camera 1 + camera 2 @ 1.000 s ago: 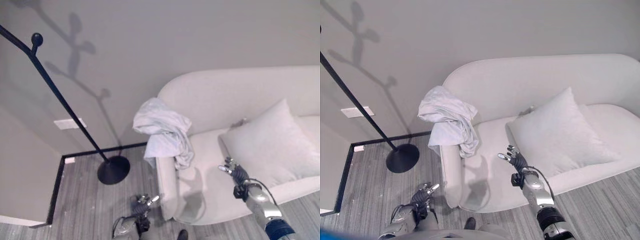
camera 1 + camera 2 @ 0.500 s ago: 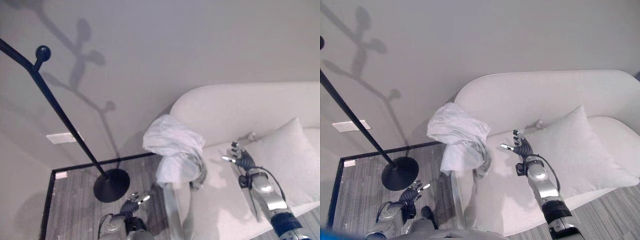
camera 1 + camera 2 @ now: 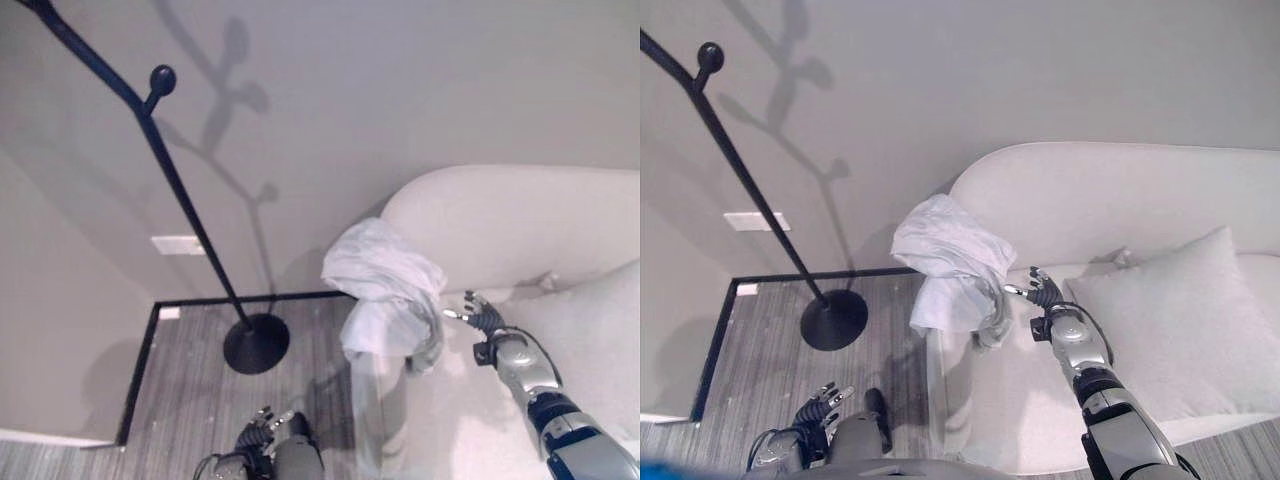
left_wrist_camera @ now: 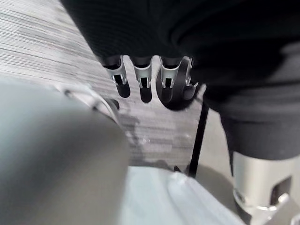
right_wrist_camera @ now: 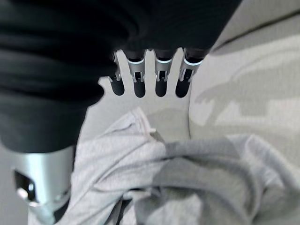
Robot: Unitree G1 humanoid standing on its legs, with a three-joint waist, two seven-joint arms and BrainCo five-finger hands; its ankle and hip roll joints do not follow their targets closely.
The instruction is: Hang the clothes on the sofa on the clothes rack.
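- I see the clothes [image 3: 952, 262], a pale grey crumpled garment, draped over the sofa [image 3: 1120, 200] at its left arm, right at the sofa's left end; part of the cloth hangs down the arm's front and inner side.
- My right robot hand [image 3: 1042, 291] is out over the sofa seat, just beside the hanging edge of the clothes, near the seat's back left corner.
- In the right wrist view its fingers [image 5: 161, 80] are straight and spread, released, grasping nothing; the clothes [image 5: 178, 183] lie past the fingertips, and I can't tell if any tip touches the cloth.
- My left robot hand [image 3: 818, 405] is low over the floor [image 3: 770, 330], left of the sofa's left arm, well apart from the clothes.
- In the left wrist view its fingers [image 4: 142, 80] hang loose and relaxed, holding nothing; striped grey floor shows past them.
- The clothes rack [image 3: 170, 190] is a thin black pole with a ball-tipped peg [image 3: 162, 77], leaning across the view; its round black base [image 3: 834, 320] sits on the floor by the wall, left of the sofa, well apart from it.
- Nothing hangs on the part of the rack that I can see.
- A white cushion [image 3: 1180, 330] sits on the sofa seat, right of my right robot hand, leaning toward the backrest.
- A white wall plate [image 3: 756, 221] is on the wall behind the rack pole.
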